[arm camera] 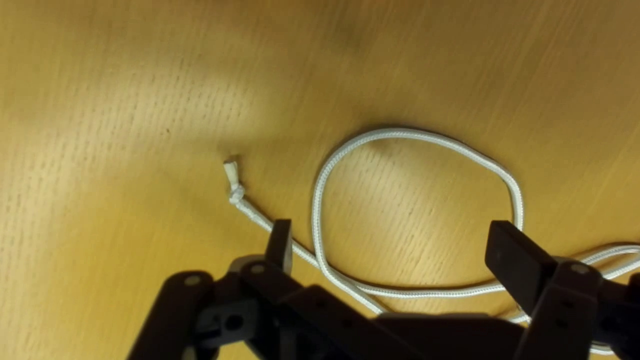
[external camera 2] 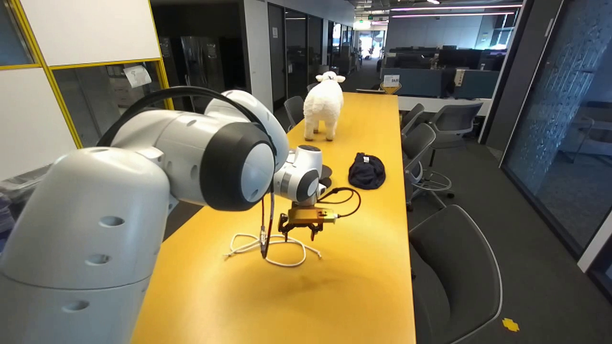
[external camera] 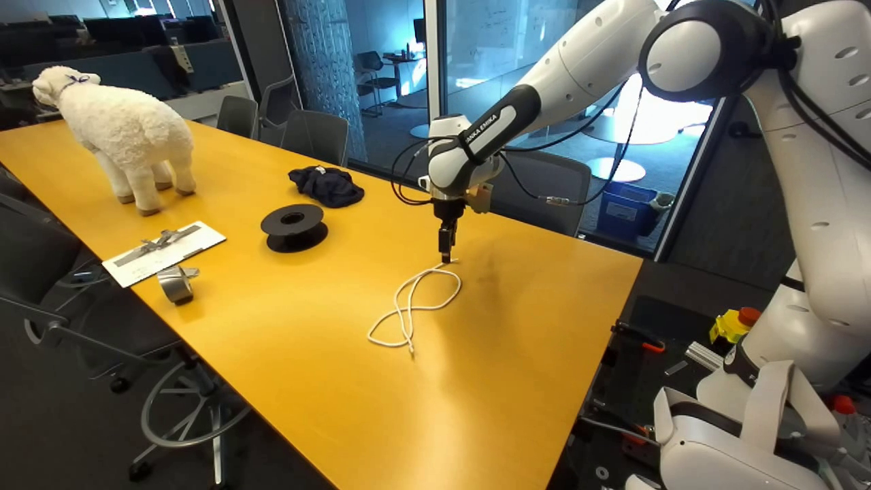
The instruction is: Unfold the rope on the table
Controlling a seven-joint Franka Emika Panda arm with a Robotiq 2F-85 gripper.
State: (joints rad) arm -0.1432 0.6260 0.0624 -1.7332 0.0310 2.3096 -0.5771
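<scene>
The white rope (external camera: 409,309) lies on the yellow-orange table (external camera: 326,367), crossing itself in loops. In the wrist view one knotted end of the rope (arm camera: 236,194) shows at left, beside a rounded loop. My gripper (arm camera: 390,227) stands open above it, the jaws wide apart with bare table and strands of rope visible between them. One finger (arm camera: 280,245) covers part of the strand near the knotted end; the opposite one overlaps the loop's right side. In an exterior view the gripper (external camera: 446,258) points down over the rope's far end. The fingertips do not touch the table.
A black spool (external camera: 292,228), a dark cap (external camera: 326,186), a white clipboard (external camera: 163,253), a tape roll (external camera: 175,284) and a plush sheep (external camera: 129,129) stand farther along the table. Chairs (external camera 2: 459,277) line its sides. A cable (external camera 2: 264,229) hangs from the arm.
</scene>
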